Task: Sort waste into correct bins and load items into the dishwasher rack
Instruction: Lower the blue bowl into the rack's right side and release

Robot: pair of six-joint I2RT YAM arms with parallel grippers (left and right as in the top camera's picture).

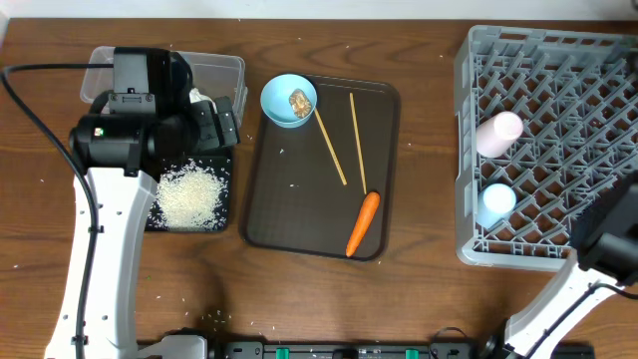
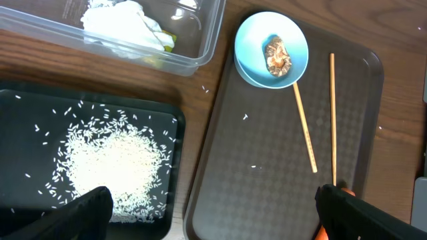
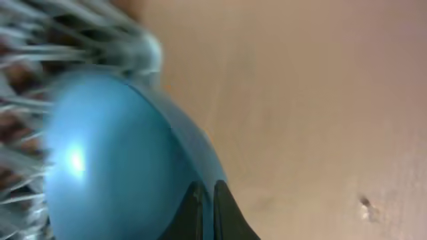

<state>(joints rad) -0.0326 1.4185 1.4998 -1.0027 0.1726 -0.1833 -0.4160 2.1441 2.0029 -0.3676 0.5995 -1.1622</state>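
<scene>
My left gripper [image 2: 213,217] is open and empty, above the gap between the black tray [image 2: 20,107] holding white rice [image 2: 117,167] and the brown serving tray. The clear tub [image 2: 200,40] holds crumpled tissue [image 2: 123,23] and a bit of yellow-green wrapper [image 2: 167,41]. The small light blue bowl [image 1: 289,100] holds the brown lump [image 1: 298,99]. Two chopsticks [image 1: 331,148] and the carrot [image 1: 363,223] lie on the serving tray. My right gripper [image 3: 207,200] is shut on the rim of the large blue bowl [image 3: 113,153] by the rack [image 1: 558,130].
The dark brown serving tray [image 1: 299,209] lies mid-table. The rack holds a pinkish-white cup [image 1: 498,132] and a light blue cup [image 1: 495,202] on its left side. Stray rice grains dot the wooden table [image 1: 419,299]. The right arm [image 1: 608,234] overhangs the rack's front right corner.
</scene>
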